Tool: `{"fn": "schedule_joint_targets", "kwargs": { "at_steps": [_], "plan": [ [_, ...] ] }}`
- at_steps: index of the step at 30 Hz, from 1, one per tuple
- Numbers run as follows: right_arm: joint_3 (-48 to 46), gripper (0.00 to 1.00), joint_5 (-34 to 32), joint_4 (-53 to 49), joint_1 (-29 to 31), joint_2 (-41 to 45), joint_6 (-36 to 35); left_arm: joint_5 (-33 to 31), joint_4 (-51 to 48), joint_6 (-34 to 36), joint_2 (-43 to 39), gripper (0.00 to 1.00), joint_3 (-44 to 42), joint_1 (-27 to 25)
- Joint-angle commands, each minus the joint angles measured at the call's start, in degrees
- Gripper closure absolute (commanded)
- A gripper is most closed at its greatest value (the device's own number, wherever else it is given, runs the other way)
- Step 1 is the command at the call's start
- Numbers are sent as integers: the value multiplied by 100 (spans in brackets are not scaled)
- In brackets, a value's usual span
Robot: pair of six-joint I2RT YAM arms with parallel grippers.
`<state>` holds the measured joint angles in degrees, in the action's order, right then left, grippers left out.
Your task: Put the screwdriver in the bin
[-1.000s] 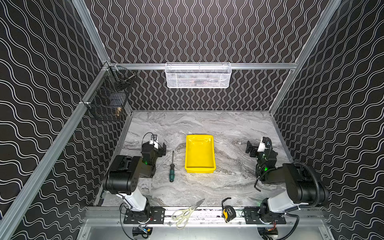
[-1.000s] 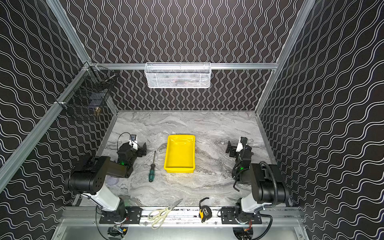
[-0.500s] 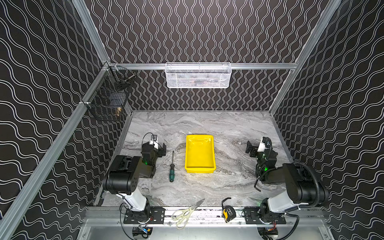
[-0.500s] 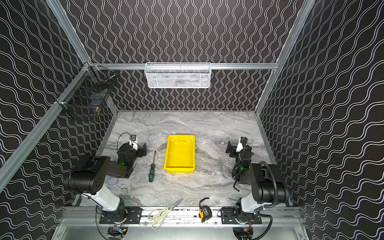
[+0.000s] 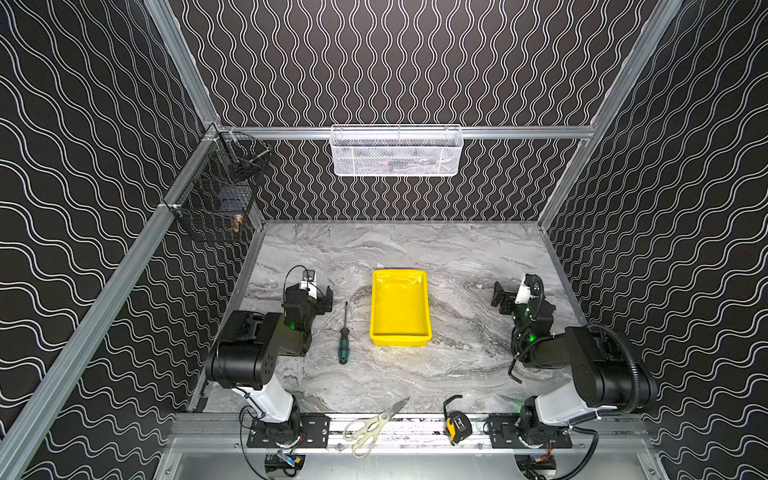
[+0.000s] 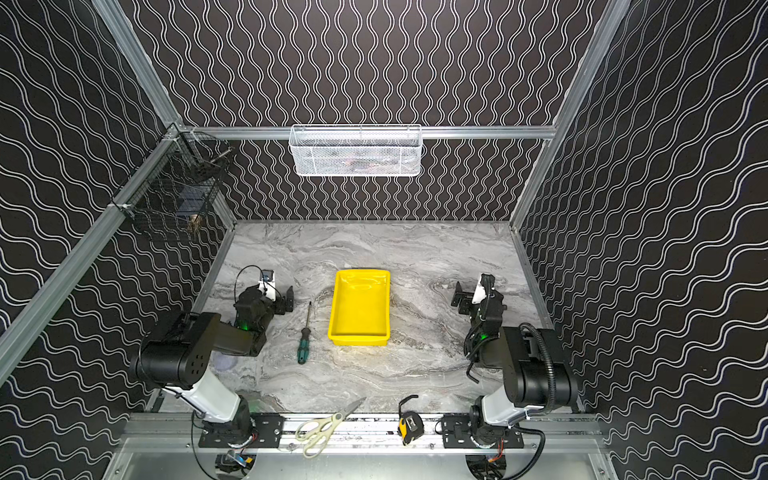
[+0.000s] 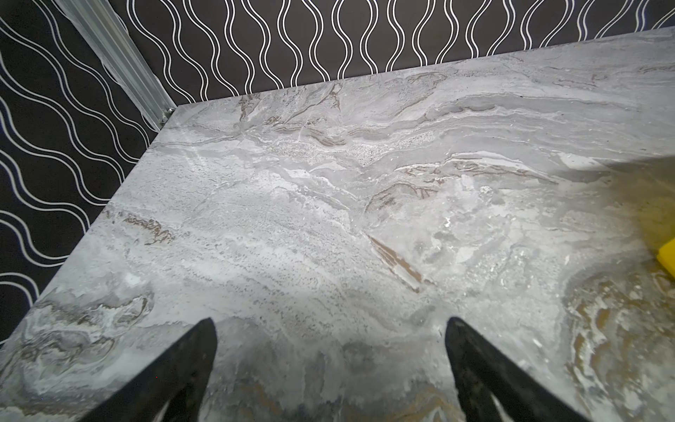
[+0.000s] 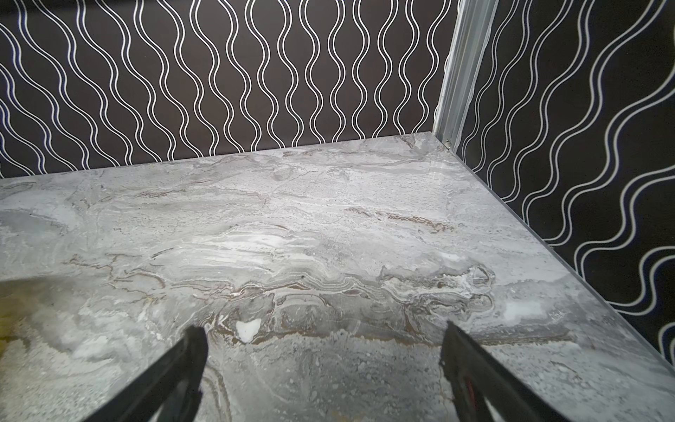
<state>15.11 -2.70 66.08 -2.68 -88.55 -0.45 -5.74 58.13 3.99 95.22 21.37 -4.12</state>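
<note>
**Step in hand:** approach to the pick. From where I stand, nothing is gripped yet.

**Left pincer** [image 7: 329, 323]: the jaws are spread to full width. Only the grey marbled surface [image 5: 457, 257] shows in the gap.

**Right pincer** [image 8: 323, 326]: the jaws are likewise wide apart and empty. It sits well apart from the work.

**Task item:** the slim screwdriver with a green-and-black handle and thin dark shaft [image 5: 344, 332] lies flat on the surface.
- It is just beside the left pincer, between that pincer and the shallow rectangular bright yellow plastic bin [image 5: 400, 309].
- The shaft tip lies about level with the left pincer, and the handle lies back toward that arm's base.
- The tool runs roughly parallel to the bin's long side, near it but not touching.

**Bin:** it is empty and lies beyond the screwdriver as seen from the left pincer. 1 yellow corner shows at the edge of the left wrist view.

**Judgement:** 0 of 2 stages (pick, place) are done. The left pincer is the nearer of the 2 and looks the fit choice. The next move calls for:
1. Shifting it sideways over the handle.
2. Turning the jaws across the tool's axis.
3. Lowering until the fingertips straddle the handle close to the surface.
4. Closing.

The handle looks a surer hold than the thin shaft.
</note>
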Motion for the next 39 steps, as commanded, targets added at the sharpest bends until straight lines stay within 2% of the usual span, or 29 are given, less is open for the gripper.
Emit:
{"fn": "schedule_joint_targets", "kwargs": {
  "at_steps": [1, 10, 13, 15, 19, 21, 22, 24, 26, 29, 31, 34, 37, 39],
  "plan": [
    [27, 1, -30, 115, 4, 14, 36, 0, 55, -30, -21, 1, -10, 7],
    [27, 0, -29, 133, 4, 15, 37, -48, 95, -16, -30, 1, -26, 15],
    [35, 0, -17, 105, 4, 15, 37, -459, -36, -171, -141, 1, 5, 10],
    [29, 1, -20, 112, 4, 14, 36, -653, -608, -202, -426, 1, 200, 0],
    [47, 1, -110, 31, 11, 133, 27, -1396, -2962, -687, -1608, 1, 990, -36],
    [178, 1, -170, -517, 13, 511, 42, -1595, -4019, -1226, -2267, 1, 1392, -99],
    [336, 1, -240, -1114, 15, 753, 135, -1702, -4527, -1459, -2527, 1, 1601, -157],
    [1015, 1, -367, -2985, 4, 1332, 714, -1865, -5873, -2220, -2942, 1, 2182, -258],
    [1545, 1, -88, -4141, 4, 1684, 933, -1625, -6706, -2748, -3170, 1, 2541, -355],
    [2109, 1, 422, -5231, 4, 2088, 1715, -1366, -7903, -3400, -3354, 1, 2926, -608],
    [2472, 1, 764, -5985, 13, 2281, 2029, -1175, -8554, -3500, -3425, 1, 3054, -765],
    [2886, 0, 1228, -6913, 83, 2435, 2092, -657, -9340, -3513, -3466, 1, 3087, -871],
    [3357, 1, 1692, -7849, 194, 2357, 1951, -102, -9976, -3432, -3341, 1, 3065, -917],
    [3527, 1, 1671, -8245, 400, 2318, 1750, 207, -10154, -3404, -3302, 1, 2925, -997]
  ]
}}
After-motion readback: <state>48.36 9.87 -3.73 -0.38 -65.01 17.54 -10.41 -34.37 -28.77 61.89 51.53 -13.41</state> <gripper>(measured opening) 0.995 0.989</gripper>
